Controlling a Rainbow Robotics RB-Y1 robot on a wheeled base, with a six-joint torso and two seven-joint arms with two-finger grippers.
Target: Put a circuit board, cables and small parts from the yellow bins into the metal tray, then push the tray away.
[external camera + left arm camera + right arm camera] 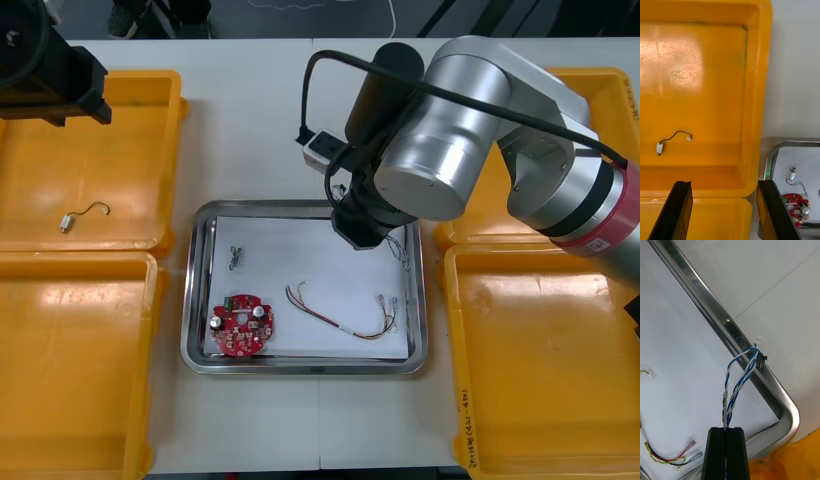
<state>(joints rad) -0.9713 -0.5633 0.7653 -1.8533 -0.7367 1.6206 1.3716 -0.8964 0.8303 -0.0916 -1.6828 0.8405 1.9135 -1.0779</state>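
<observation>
My right gripper [726, 429] is shut on a twisted blue and white cable [739, 381], whose looped end and connector hang above the rim of the metal tray [713, 319] near a far corner. In the front view the right arm covers that corner of the tray [300, 367], with the blue and white cable [401, 246] peeking out beneath it. On the tray's white inside lie a round red circuit board [241, 326], a red and yellow cable [341, 317] and a small metal part [236, 257]. My left gripper [724, 184] hangs open over the far left yellow bin [752, 93].
A black cable [83, 215] with a small part on one end lies in the far left bin [150, 150]. The near left bin [80, 360] and near right bin [540, 360] flank the tray. Another bin [600, 90] sits behind the right arm.
</observation>
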